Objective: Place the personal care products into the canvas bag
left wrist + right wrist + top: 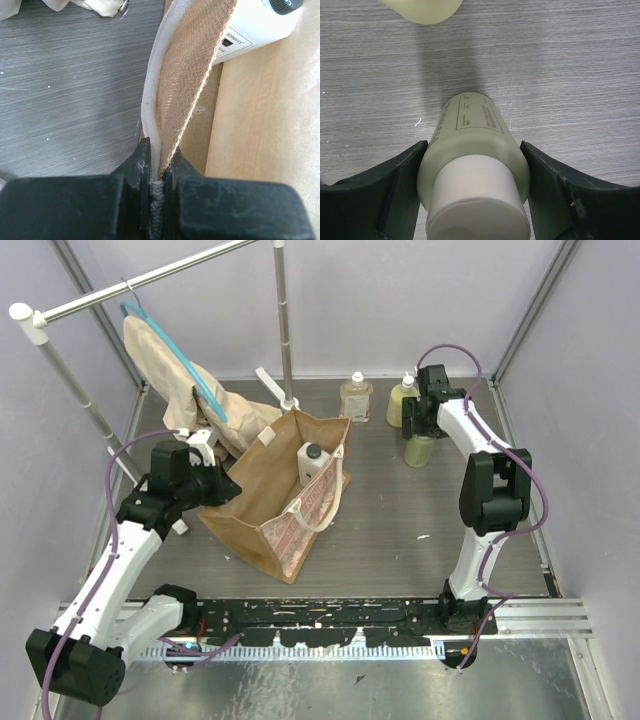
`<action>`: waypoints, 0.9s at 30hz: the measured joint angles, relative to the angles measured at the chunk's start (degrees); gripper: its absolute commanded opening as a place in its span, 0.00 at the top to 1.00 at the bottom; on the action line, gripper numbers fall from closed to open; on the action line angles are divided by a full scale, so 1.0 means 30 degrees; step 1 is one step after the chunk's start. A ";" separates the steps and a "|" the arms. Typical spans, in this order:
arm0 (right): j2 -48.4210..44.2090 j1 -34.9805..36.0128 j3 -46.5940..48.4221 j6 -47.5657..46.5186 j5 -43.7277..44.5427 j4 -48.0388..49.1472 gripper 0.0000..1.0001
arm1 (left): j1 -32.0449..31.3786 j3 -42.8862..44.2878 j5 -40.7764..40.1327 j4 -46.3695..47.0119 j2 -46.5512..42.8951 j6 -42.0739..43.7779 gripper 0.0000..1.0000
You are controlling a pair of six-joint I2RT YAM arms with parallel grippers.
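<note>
- Looking from the top view: the canvas bag (285, 515) stands on the worktop (400, 530) with the white bottle (312, 462) inside. The left jaws hold its rim, and the right jaws are at a yellow-green bottle (420, 448).
- Left wrist view: if the cream strap (152, 100) slips out, the bag's mouth may collapse. The jaws are shut tight on it.
- Right wrist view: a grip near the cap (477, 200) may tip that bottle. It sits between the half-open jaws, close to both, and I cannot tell whether they press.

The canvas bag (190, 75) is coarse woven cloth, the yellow-green bottle (475, 145) smooth matt plastic, the table (570, 60) finely grained
</note>
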 measured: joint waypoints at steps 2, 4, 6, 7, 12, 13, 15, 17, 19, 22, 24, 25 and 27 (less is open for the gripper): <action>-0.0007 0.0000 0.0000 0.0000 0.0000 -0.0015 0.99 | 0.0000 -0.0007 0.0000 0.0022 0.0000 -0.0007 1.00; -0.0066 0.0000 0.0000 0.0007 -0.0044 -0.0073 0.99 | 0.0000 -0.0015 0.0000 0.0036 0.0000 0.0000 1.00; -0.0182 0.0000 0.0000 0.0022 -0.0255 -0.0277 0.99 | 0.0000 -0.0015 0.0007 0.0044 0.0007 -0.0007 1.00; -0.0299 0.0000 0.0000 0.0058 -0.0423 -0.0444 0.99 | 0.0000 -0.0015 0.0007 0.0051 0.0007 -0.0007 1.00; -0.2448 0.0131 -0.0051 0.0168 -0.2069 -0.1348 0.99 | 0.0000 -0.0015 0.0000 0.0131 0.0168 -0.0029 1.00; -0.3206 0.0182 -0.0051 0.0197 -0.2521 -0.1326 0.99 | 0.0000 -0.0015 0.0007 0.0168 0.0233 -0.0066 1.00; -0.4743 0.0313 -0.0058 0.0262 -0.3344 -0.1144 0.99 | 0.0007 -0.0015 0.0007 0.0262 0.0386 -0.0117 1.00; -0.6666 0.0546 -0.0058 0.0364 -0.4488 -0.0758 0.99 | 0.0015 -0.0015 0.0007 0.0321 0.0517 -0.0153 1.00; -0.8604 0.0911 -0.0022 0.0525 -0.5778 -0.0168 0.99 | 0.0015 -0.0015 0.0007 0.0401 0.0663 -0.0168 1.00; -1.0644 0.1851 0.0313 0.0772 -0.7541 0.0656 0.99 | 0.0015 -0.0015 0.0007 0.0488 0.0838 -0.0233 1.00; -1.1387 0.2820 0.0721 0.0860 -0.8415 0.1093 0.99 | 0.0015 -0.0015 0.0007 0.0546 0.0925 -0.0291 1.00; -1.1621 0.3461 0.0947 0.0882 -0.8765 0.1311 0.99 | 0.0015 -0.0015 0.0015 0.0576 0.0954 -0.0299 1.00; -1.1803 0.4787 0.1341 0.0903 -0.9464 0.1632 0.99 | 0.0015 -0.0015 0.0073 0.0641 0.0991 -0.0313 1.00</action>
